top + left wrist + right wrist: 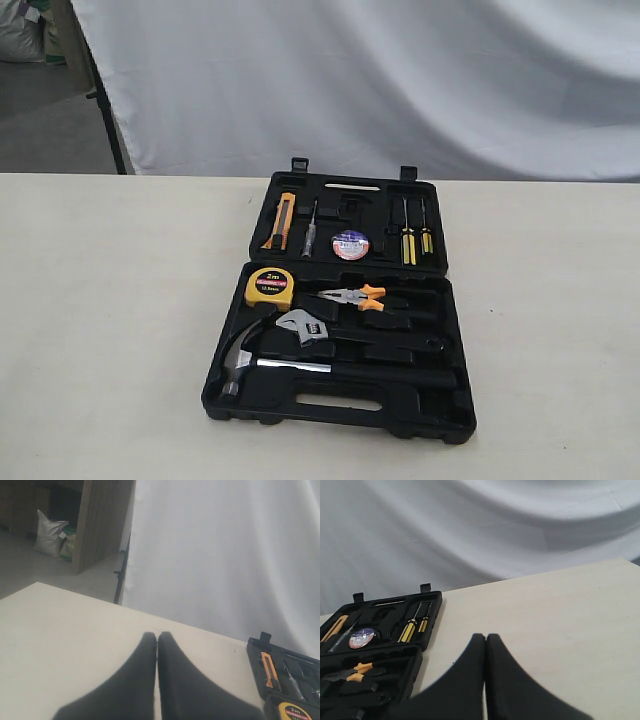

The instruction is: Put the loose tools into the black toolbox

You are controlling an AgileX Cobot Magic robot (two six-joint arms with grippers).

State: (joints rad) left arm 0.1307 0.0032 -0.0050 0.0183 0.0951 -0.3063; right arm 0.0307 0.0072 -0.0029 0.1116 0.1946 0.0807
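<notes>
Your black toolbox [420,410] lies open on the table [110,300]. In its near half you can see the claw hammer [290,366] along the front, the adjustable wrench [305,328] just behind it, then the yellow tape measure [270,288] and the orange-handled pliers [352,296]. The far half holds the tape roll [350,245] between an orange utility knife [283,220] and two yellow-handled screwdrivers [407,240]. Your left gripper [158,635] and right gripper [486,637] each have their fingers pressed together, holding nothing, beside the case.
</notes>
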